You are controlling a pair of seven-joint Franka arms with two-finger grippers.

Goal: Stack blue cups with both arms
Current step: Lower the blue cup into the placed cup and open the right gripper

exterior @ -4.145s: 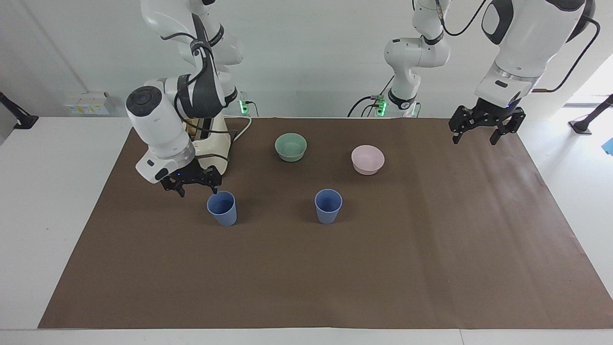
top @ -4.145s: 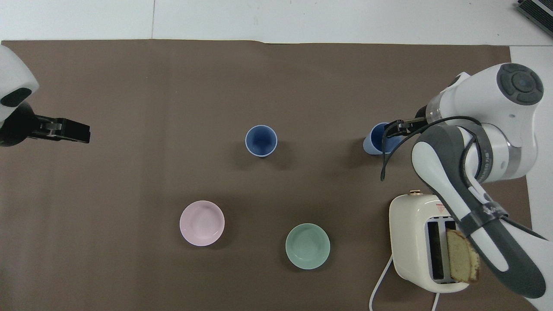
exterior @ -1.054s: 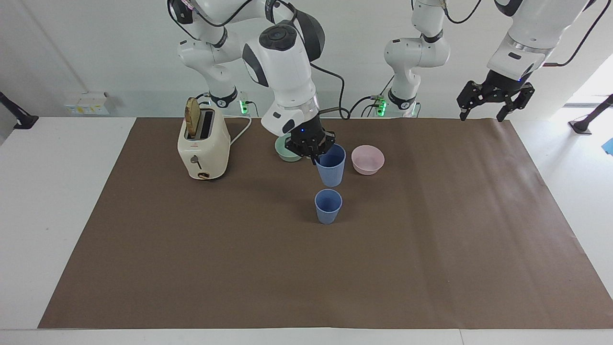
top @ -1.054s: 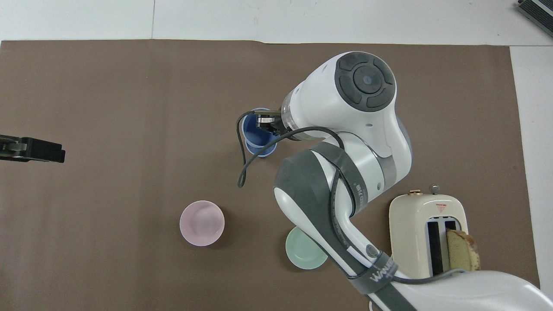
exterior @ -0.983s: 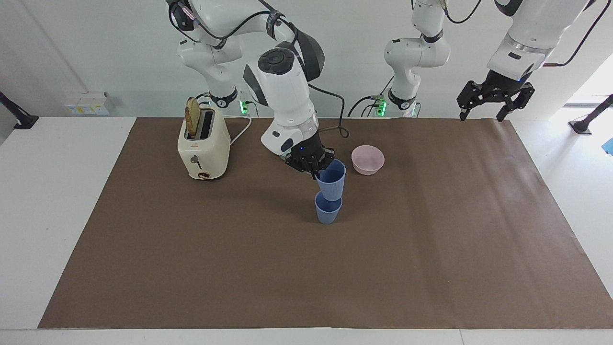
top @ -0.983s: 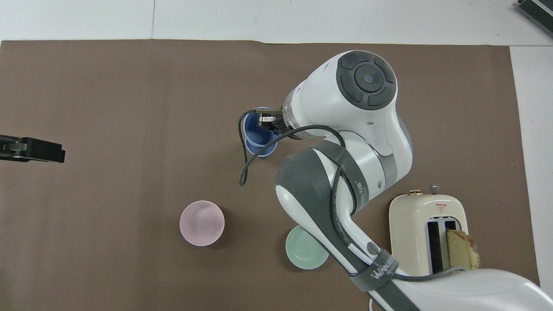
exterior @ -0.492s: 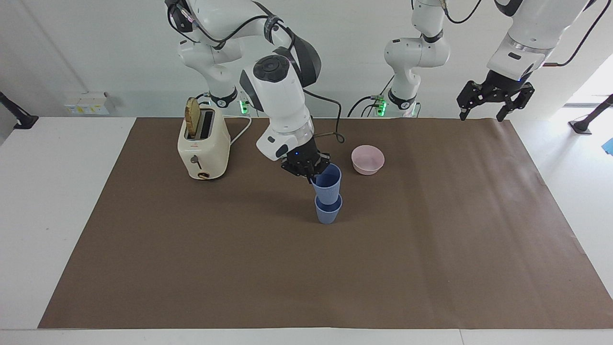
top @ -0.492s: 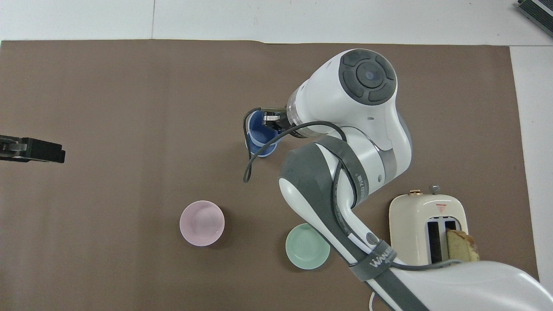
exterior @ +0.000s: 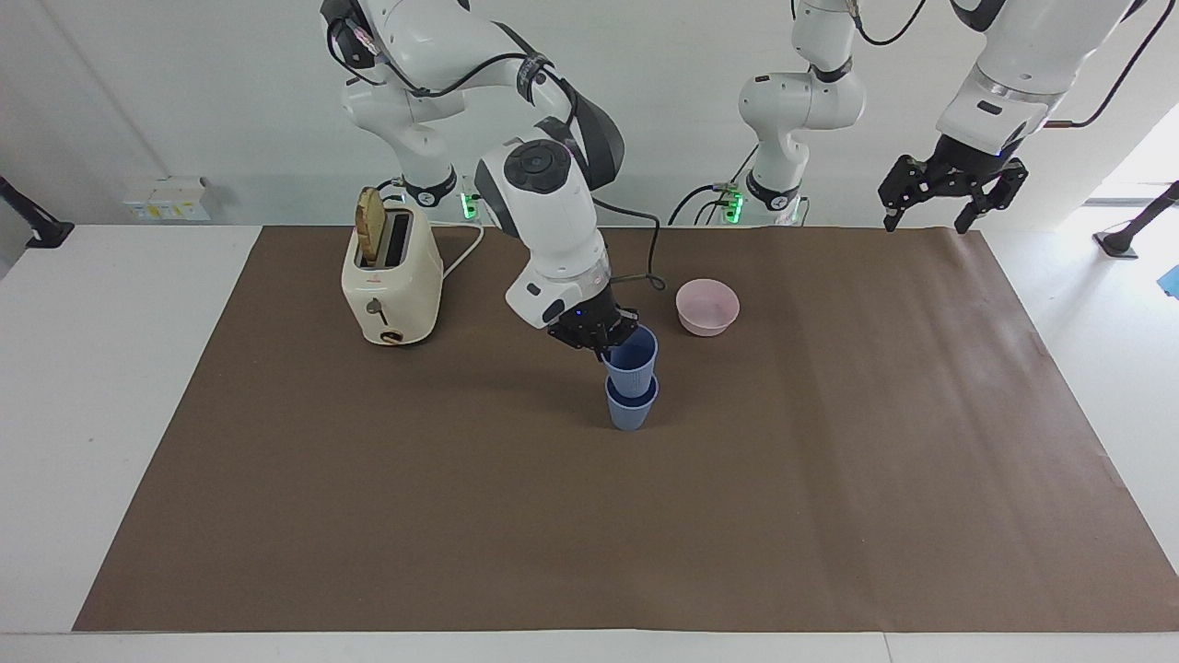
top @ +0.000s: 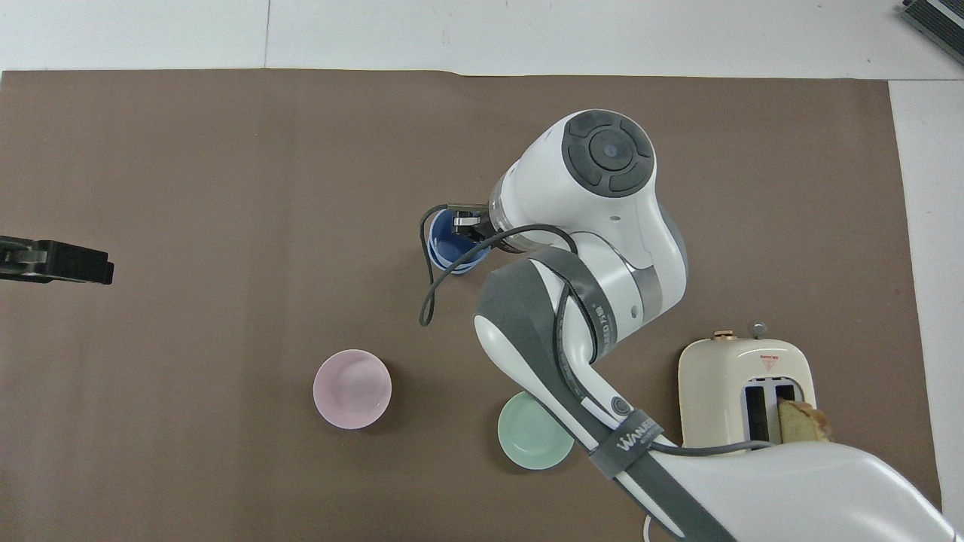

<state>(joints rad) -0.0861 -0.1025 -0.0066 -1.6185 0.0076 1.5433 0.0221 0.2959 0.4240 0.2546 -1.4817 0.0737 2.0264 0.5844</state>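
Two blue cups stand nested in the middle of the brown mat. The upper blue cup [exterior: 634,354] sits partly inside the lower blue cup [exterior: 629,412]. In the overhead view the cups [top: 448,247] show as two overlapping rims beside the right arm's wrist. My right gripper [exterior: 605,340] is shut on the upper cup's rim, on the side toward the right arm's end; it also shows in the overhead view [top: 468,223]. My left gripper [exterior: 949,191] waits, open and empty, raised over the mat toward the left arm's end, and shows in the overhead view [top: 60,260].
A pink bowl [exterior: 706,307] sits nearer the robots than the cups. A green bowl [top: 527,440] is hidden by the right arm in the facing view. A cream toaster [exterior: 391,276] with a bread slice stands toward the right arm's end.
My right gripper carried the cup from the right arm's end over the standing cup and lowered it in; in the last half second it sank deeper. The left gripper rose, then held still.
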